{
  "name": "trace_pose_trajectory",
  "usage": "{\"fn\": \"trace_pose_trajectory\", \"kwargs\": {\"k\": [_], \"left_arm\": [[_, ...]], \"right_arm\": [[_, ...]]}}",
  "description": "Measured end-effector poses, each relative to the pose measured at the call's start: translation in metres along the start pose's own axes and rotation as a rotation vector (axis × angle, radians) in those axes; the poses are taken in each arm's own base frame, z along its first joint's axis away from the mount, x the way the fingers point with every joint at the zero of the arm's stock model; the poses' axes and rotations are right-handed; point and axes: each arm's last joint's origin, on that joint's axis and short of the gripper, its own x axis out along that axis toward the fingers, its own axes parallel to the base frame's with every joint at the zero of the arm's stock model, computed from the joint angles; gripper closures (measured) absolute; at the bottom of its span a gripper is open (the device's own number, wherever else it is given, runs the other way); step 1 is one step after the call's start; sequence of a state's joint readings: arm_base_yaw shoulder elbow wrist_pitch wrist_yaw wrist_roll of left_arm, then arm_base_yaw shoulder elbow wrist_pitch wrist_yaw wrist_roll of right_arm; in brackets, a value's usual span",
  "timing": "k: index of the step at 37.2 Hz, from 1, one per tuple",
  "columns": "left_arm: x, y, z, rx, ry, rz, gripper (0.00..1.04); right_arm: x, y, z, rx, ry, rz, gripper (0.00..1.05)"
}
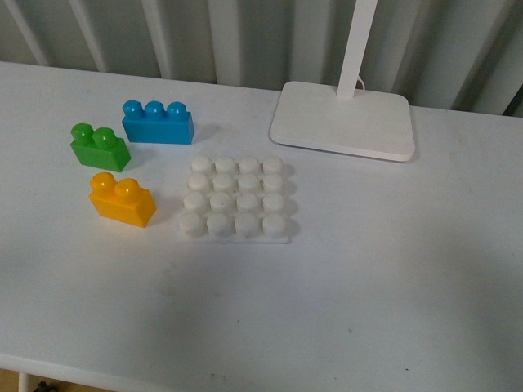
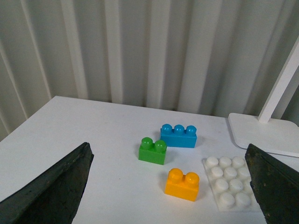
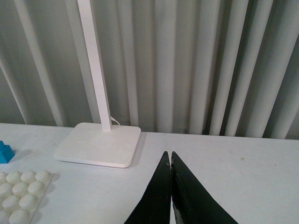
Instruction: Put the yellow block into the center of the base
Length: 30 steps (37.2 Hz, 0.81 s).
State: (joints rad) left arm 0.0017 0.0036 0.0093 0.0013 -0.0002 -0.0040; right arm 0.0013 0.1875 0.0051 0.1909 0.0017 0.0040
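Observation:
The yellow block (image 1: pixel 122 199) stands on the white table just left of the base (image 1: pixel 235 200), a white square plate of studs with nothing on it. Neither arm shows in the front view. In the left wrist view the yellow block (image 2: pixel 182 184) lies ahead between the spread black fingers (image 2: pixel 51 191), with the base (image 2: pixel 231 187) beside it. My left gripper (image 2: pixel 170 154) is open and empty, well back from the block. My right gripper (image 3: pixel 170 155) is shut and empty above bare table, with the base's corner (image 3: pixel 21 196) off to one side.
A green two-stud brick (image 1: pixel 99 146) and a blue three-stud brick (image 1: pixel 158 122) stand behind the yellow block. A white lamp foot (image 1: pixel 345 119) with its upright stem stands behind the base to the right. A pleated curtain runs along the table's far edge.

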Motion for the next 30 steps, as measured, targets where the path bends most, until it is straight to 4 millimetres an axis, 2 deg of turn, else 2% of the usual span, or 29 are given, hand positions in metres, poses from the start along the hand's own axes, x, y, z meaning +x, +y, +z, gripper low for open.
{"fn": "trace_pose_trajectory", "kwargs": {"k": [9, 15, 19, 23, 25, 30], "left_arm": [[0.000, 0.000, 0.000, 0.000, 0.000, 0.000, 0.06], [0.000, 0.000, 0.000, 0.000, 0.000, 0.000, 0.06], [0.000, 0.000, 0.000, 0.000, 0.000, 0.000, 0.06], [0.003, -0.002, -0.002, -0.128, 0.213, -0.147, 0.06], [0.012, -0.006, -0.008, -0.238, 0.338, -0.193, 0.06], [0.041, -0.013, -0.015, -0.294, 0.369, -0.202, 0.06]], "right_arm": [[-0.011, 0.000, -0.003, 0.000, 0.007, 0.001, 1.04], [-0.012, 0.000, -0.003, -0.002, 0.006, 0.002, 1.03], [-0.012, 0.000, -0.003, -0.002, 0.005, 0.002, 0.80], [-0.012, 0.000, -0.003, -0.002, 0.005, 0.001, 0.64], [-0.012, 0.000, -0.003, -0.002, 0.005, 0.003, 0.54], [-0.012, 0.000, -0.003, -0.002, 0.005, 0.003, 0.22]]}}
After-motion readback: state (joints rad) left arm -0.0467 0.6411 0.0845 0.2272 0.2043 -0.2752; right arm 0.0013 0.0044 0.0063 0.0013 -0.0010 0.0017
